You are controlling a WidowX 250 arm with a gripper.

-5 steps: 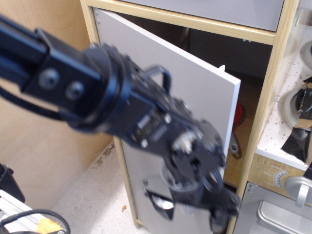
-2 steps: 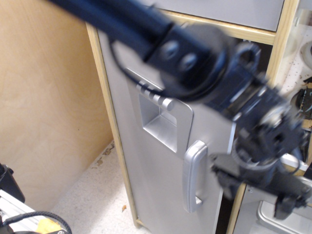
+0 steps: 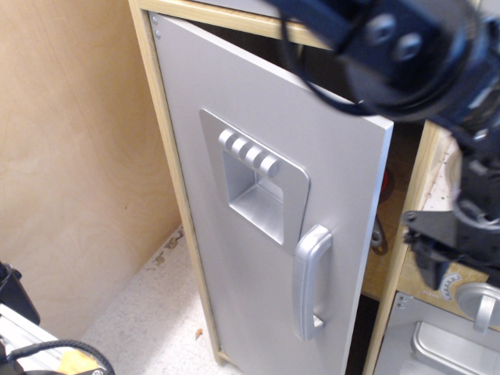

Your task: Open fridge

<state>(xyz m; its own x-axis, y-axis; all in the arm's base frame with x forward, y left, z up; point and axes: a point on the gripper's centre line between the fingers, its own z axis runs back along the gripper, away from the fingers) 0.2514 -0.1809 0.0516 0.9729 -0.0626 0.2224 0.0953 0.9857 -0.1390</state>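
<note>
My arm has swung clear, up and off to the right, and now I get an unobstructed look at the fridge (image 3: 266, 234) on the left of the view. A second ago the arm sat right across the door (image 3: 258, 156) and hid most of its face; less than half a second back it was still crossing the top and right side. Now the door hangs ajar, its free edge standing out from the wooden frame (image 3: 160, 141), with a dark gap showing along the top and down the right side. The handle (image 3: 310, 281) is untouched at this instant, nothing near it. I judge the fridge is partly open, not fully swung out, so the job looks well along but maybe not finished.

The gripper (image 3: 445, 242) is at the right edge, dark and blurred, beside the cabinet post. I cannot tell whether its fingers are apart or together; the smear hides them, and it grips nothing I can see. The arm (image 3: 406, 47) across the top right is cut off by the picture. Inside the fridge I make out only shadow and a hint of red. The oven (image 3: 461, 344) corner at lower right is cropped too.
</note>
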